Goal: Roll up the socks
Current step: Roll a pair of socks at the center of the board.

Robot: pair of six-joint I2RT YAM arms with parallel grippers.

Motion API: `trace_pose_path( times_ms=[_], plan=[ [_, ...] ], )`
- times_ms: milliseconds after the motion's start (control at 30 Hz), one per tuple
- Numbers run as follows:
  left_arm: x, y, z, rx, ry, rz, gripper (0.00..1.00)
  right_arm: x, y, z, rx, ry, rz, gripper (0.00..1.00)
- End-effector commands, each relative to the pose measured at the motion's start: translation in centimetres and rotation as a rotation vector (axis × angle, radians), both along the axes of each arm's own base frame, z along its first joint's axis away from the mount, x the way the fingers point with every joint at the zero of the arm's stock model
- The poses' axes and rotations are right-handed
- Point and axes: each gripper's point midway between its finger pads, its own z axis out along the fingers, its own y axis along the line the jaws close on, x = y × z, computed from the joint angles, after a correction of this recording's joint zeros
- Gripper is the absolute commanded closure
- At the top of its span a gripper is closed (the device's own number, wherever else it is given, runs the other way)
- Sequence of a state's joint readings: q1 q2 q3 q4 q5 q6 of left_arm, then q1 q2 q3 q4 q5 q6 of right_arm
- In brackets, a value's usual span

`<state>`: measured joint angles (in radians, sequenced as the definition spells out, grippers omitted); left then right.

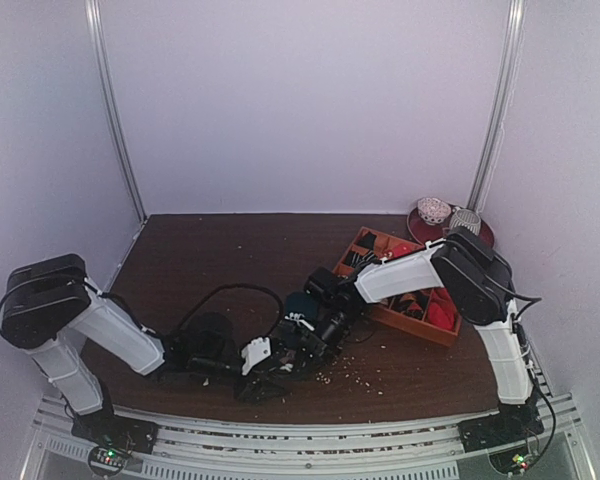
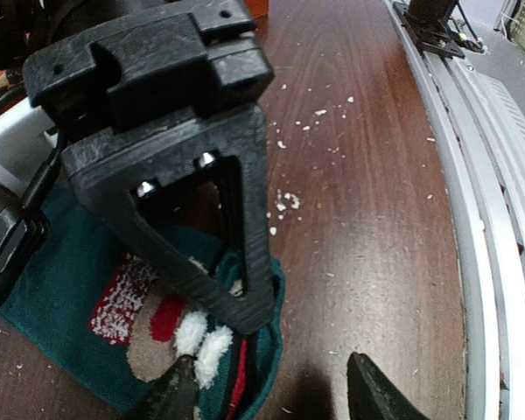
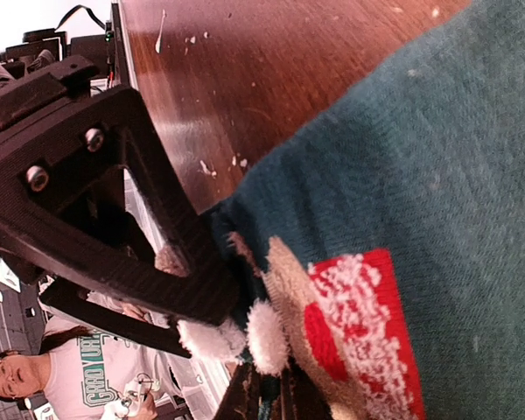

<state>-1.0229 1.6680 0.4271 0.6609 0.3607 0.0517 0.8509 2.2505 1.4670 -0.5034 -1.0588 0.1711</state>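
Observation:
The dark teal socks [image 2: 70,289] lie flat on the brown table, the red, white and brown figure [image 3: 350,324] at the near end. My right gripper [image 3: 284,398] is shut on the socks' edge by the white pompoms [image 3: 267,337]; its black triangular finger [image 2: 236,262] shows in the left wrist view. My left gripper [image 2: 271,389] is open around that same end: one fingertip [image 2: 171,394] touches the pompoms, the other stands on bare wood. From above, both grippers meet at the socks [image 1: 302,303] in the table's middle front.
An orange tray [image 1: 378,312] of rolled socks sits right of centre under the right arm. A red plate [image 1: 480,235] with two small dishes stands at the back right. White crumbs [image 1: 350,375] dot the wood. The metal rail [image 2: 490,219] runs along the near edge.

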Motion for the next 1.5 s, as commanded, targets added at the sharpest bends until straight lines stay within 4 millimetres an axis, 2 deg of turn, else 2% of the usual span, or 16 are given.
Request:
trace_pose_path(
  times_ms=[0,267,400,533,667,767,867,933,1033,1133,1300,1467],
  plan=[
    [1.3,-0.5,-0.3,0.025,-0.032,0.042,0.47,-0.6,-2.3,-3.5,-0.132,0.017,-0.007,0.94],
    [2.0,0.2,-2.5,0.107,0.002,0.104,0.68,-0.8,-2.2,-3.4,-0.117,0.026,-0.006,0.94],
    [1.5,0.5,-3.3,0.127,0.044,0.102,1.00,-0.7,-1.9,-2.8,-0.088,0.021,-0.001,0.93],
    [0.7,0.8,-2.6,0.095,0.102,0.113,1.00,0.0,-1.2,-1.0,-0.033,-0.046,0.002,0.88],
    [0.8,1.9,-3.2,0.151,0.199,0.207,1.00,1.8,0.3,3.5,0.127,-0.210,-0.040,0.79],
    [0.4,2.4,-4.2,0.224,0.303,0.253,1.00,2.9,0.5,6.5,0.251,-0.367,-0.097,0.72],
    [-0.5,2.6,-4.8,0.265,0.408,0.270,1.00,2.8,0.0,9.2,0.404,-0.546,-0.142,0.68],
    [-1.0,3.0,-5.3,0.271,0.498,0.287,1.00,1.9,-0.6,10.5,0.488,-0.730,-0.136,0.65],
    [-1.8,3.4,-5.9,0.278,0.609,0.295,1.00,-0.1,-0.9,9.4,0.480,-0.977,0.005,0.61],
    [-2.2,4.0,-6.7,0.300,0.654,0.312,1.00,-0.9,-0.7,7.4,0.414,-1.108,0.111,0.60],
    [-2.5,4.4,-7.5,0.323,0.687,0.321,1.00,-1.6,-0.1,5.4,0.422,-1.168,0.201,0.59],
    [-2.7,4.4,-7.6,0.327,0.688,0.312,1.00,-0.9,0.1,3.1,0.362,-1.191,0.272,0.57]
  ],
)
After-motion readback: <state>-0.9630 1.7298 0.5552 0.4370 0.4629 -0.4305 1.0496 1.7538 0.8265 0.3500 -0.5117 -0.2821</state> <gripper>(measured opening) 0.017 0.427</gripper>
